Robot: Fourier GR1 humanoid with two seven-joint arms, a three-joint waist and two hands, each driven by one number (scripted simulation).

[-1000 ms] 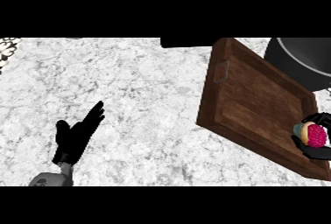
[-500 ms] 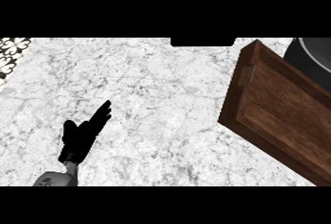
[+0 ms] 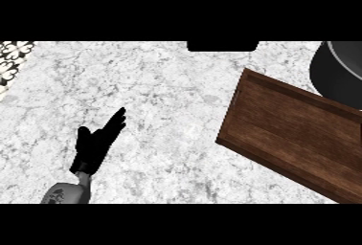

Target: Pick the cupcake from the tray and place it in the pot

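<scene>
White marble counter (image 3: 163,86) fills most of the view. On its right side lies a brown wooden tray (image 3: 297,129), turned at an angle. Behind the tray, at the right edge, stands a dark pot (image 3: 339,72), partly cut off. Left hand (image 3: 96,146) rests with straight fingers at lower left. No cupcake shows.
</scene>
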